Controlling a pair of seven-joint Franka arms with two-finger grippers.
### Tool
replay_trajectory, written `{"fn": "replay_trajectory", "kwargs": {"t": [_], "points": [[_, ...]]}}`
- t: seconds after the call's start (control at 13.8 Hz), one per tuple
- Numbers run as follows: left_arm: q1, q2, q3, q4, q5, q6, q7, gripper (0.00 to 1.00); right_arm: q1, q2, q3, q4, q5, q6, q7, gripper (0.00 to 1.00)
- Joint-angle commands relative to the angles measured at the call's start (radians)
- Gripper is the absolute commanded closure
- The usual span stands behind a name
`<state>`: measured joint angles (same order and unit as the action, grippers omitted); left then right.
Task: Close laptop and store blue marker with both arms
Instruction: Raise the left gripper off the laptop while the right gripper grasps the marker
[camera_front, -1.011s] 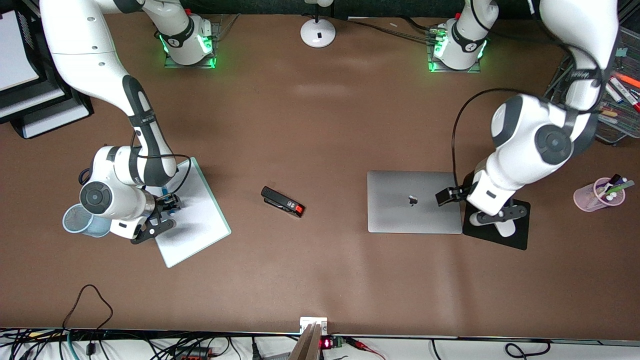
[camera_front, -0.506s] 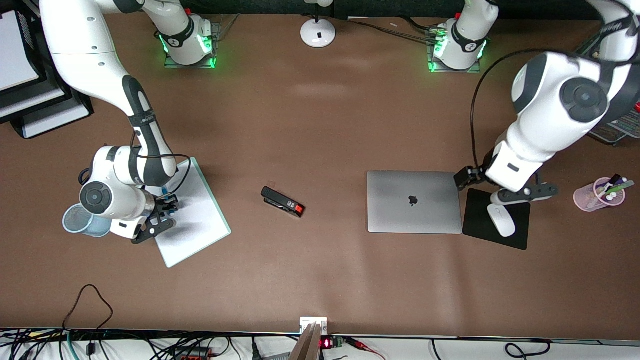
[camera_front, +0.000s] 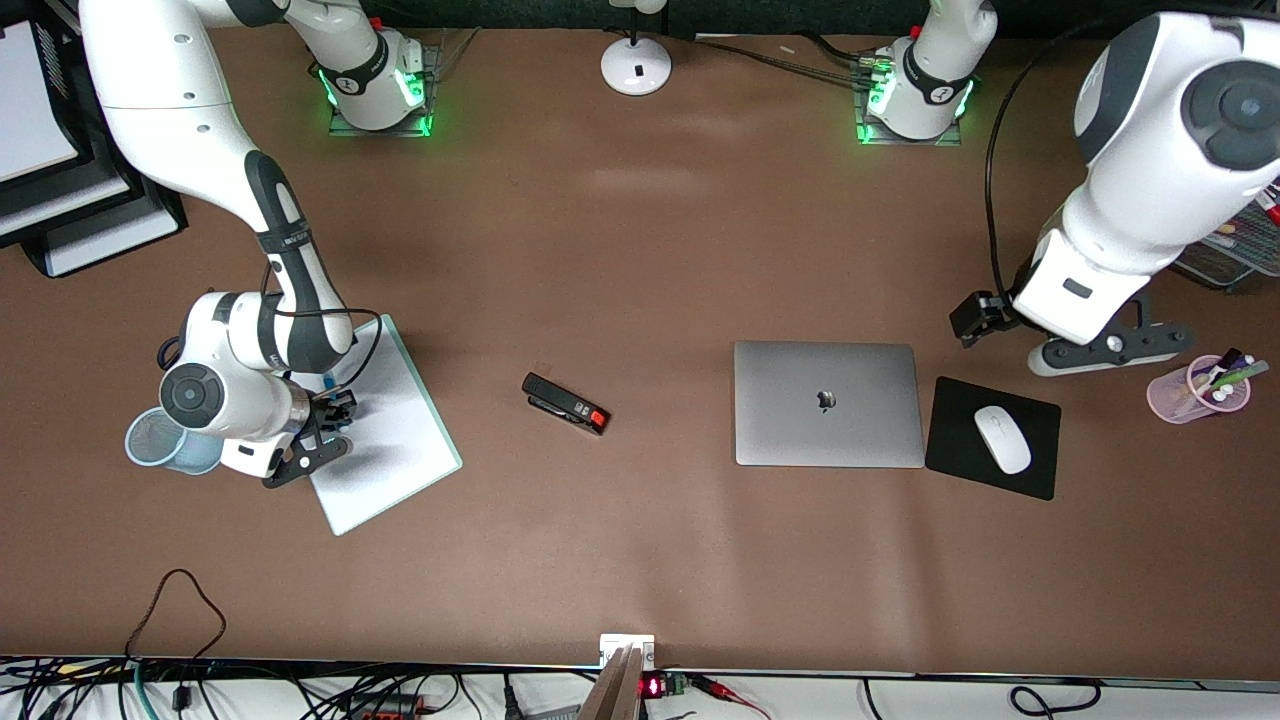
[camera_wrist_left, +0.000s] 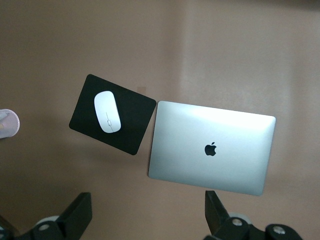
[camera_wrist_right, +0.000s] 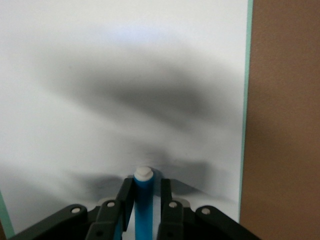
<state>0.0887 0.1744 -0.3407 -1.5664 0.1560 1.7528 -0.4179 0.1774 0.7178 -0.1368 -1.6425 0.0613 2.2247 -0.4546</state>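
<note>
the laptop (camera_front: 829, 403) lies shut and flat, lid up with its dark logo showing, toward the left arm's end of the worktop, just beside a black mouse pad (camera_front: 1040, 470) that carries a white mouse (camera_front: 1002, 439). the left gripper (camera_front: 1085, 350) hangs high over bare tabletop close to the mouse pad's corner, fingers spread wide and grasping nothing; in the left wrist view the fingertips (camera_wrist_left: 77, 215) frame the laptop and pad far below. by the look of it, that half of the job is done.

the blue marker (camera_wrist_right: 142, 205) lies between the right gripper (camera_front: 325, 420) fingers, which are still closing and do not yet grip it, on the white board (camera_front: 400, 455) toward the right arm's end. its long axis runs flat along the board, across the down-pointing fingers.

the coming move turns on the blue mesh cup (camera_front: 160, 440), which sits just beside the board's edge, under the right wrist, on the side away from the laptop. the right arm is by far the nearer. i judge the marker must swing over the cup's rim and tip more upright before release.
</note>
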Motion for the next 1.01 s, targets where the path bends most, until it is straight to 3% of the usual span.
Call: {"fn": "replay_trajectory", "kwargs": {"t": [0.0,0.36,0.94], "points": [[-0.003,-0.024,-0.004,0.011,0.020,-0.029,0.011,0.00,-0.003,0.009,0.002,0.004,0.019,0.007,-0.024,0.71],[0.000,-0.050,-0.006,0.013,0.010,-0.050,0.053,0.00,-0.003,0.011,0.002,0.006,0.019,0.009,-0.024,0.77],[0.011,-0.076,0.000,0.009,-0.042,-0.050,0.067,0.00,-0.003,-0.001,-0.001,0.032,0.017,0.001,-0.025,0.93]]}}
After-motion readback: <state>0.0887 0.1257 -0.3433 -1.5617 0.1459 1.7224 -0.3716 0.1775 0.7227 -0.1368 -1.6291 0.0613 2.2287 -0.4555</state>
